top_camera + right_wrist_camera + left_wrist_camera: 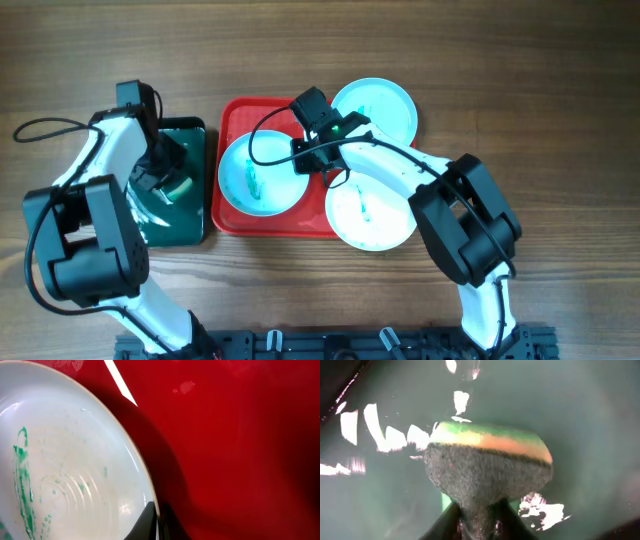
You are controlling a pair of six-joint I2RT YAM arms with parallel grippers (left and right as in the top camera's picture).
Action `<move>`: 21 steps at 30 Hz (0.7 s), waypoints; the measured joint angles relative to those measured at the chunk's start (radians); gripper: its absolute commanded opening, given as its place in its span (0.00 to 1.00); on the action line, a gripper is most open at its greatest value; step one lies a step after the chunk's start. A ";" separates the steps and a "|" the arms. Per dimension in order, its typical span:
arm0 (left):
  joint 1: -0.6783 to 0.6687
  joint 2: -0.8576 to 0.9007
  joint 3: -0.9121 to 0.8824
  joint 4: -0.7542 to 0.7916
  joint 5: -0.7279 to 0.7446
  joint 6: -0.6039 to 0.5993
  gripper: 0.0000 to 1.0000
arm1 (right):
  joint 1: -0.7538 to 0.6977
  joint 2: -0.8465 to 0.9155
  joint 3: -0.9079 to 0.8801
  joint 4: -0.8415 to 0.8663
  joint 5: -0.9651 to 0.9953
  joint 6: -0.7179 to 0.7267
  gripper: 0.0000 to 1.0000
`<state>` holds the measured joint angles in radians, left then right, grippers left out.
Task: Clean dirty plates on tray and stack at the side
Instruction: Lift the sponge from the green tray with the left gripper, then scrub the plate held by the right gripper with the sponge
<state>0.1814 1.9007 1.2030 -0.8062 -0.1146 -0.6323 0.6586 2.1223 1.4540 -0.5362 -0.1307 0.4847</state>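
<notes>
Plate [75, 460] rim sits between right tool [156, 520] tips.

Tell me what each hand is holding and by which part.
Left hand: the sponge, pinched at its near end. Right hand: the smeared plate on the red tray, pinched at its rim.

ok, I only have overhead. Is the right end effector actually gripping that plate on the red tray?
Observer: Yes. Right wrist shows the right end effector shut on the plate rim, one finger inside, one outside.
Operator: Residue beyond the centre streak?
Observer: Faint green specks over its centre rings.
Operator: What's the left one carrying?
Observer: The left end effector pinches a sponge, dark scouring face toward the camera, yellow and green layers behind.
</notes>
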 measured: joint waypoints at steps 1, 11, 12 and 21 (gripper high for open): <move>0.000 0.007 0.002 0.003 0.000 0.001 0.04 | 0.000 0.000 0.000 0.000 0.000 0.000 0.06; 0.000 0.013 0.100 -0.144 0.011 0.101 0.04 | 0.000 0.000 0.000 0.001 0.000 0.000 0.05; 0.000 0.008 0.130 -0.166 0.011 0.125 0.04 | 0.000 0.000 0.000 0.001 -0.003 0.000 0.05; -0.062 -0.115 0.279 -0.217 0.240 0.449 0.04 | -0.044 0.006 0.000 -0.002 -0.156 -0.034 0.04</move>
<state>0.1192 1.7855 1.4822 -1.0237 0.1253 -0.1837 0.6144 2.1284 1.4540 -0.5377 -0.2863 0.4507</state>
